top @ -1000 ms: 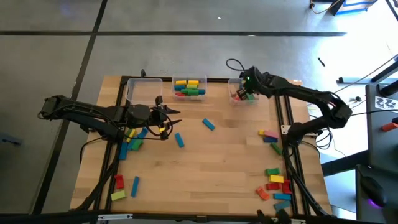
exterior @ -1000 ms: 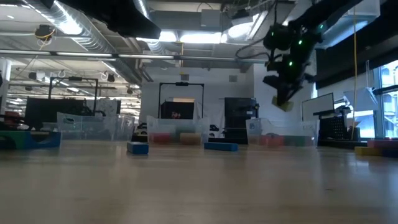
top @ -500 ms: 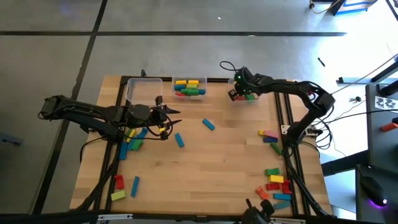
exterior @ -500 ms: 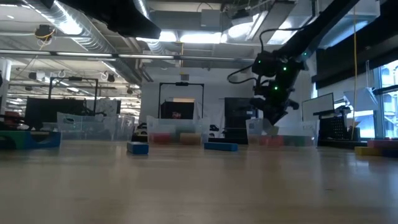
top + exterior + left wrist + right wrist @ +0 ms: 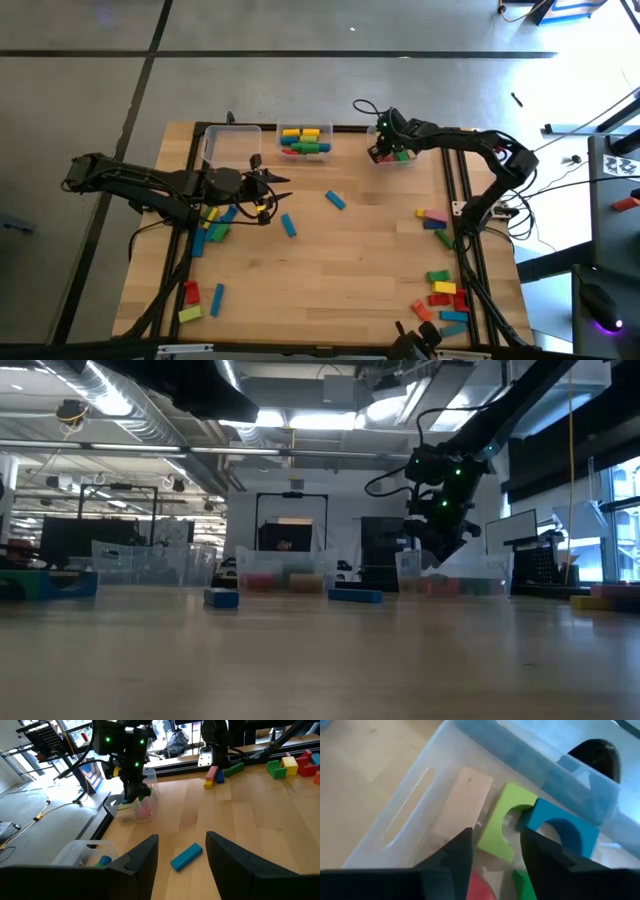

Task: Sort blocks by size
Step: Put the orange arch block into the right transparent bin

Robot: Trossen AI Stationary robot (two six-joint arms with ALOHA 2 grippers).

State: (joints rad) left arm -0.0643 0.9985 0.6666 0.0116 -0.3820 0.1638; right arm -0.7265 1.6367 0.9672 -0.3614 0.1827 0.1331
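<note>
A wooden table (image 5: pixel 350 250) is sitting on a grey floor, with three clear bins (image 5: pixel 306 140) lined along its upper edge. The right gripper (image 5: pixel 381 150) is hanging over the upper-right bin (image 5: pixel 420 790), its fingers parted with nothing between them, above a light green block (image 5: pixel 506 822) and a blue block (image 5: pixel 560 827). The left gripper (image 5: pixel 270 192) is waiting at centre left, claw partly open. Other blocks (image 5: pixel 445 295) are lying scattered along the left and right edges of the table, with a blue bar (image 5: pixel 186 857) near the middle.
</note>
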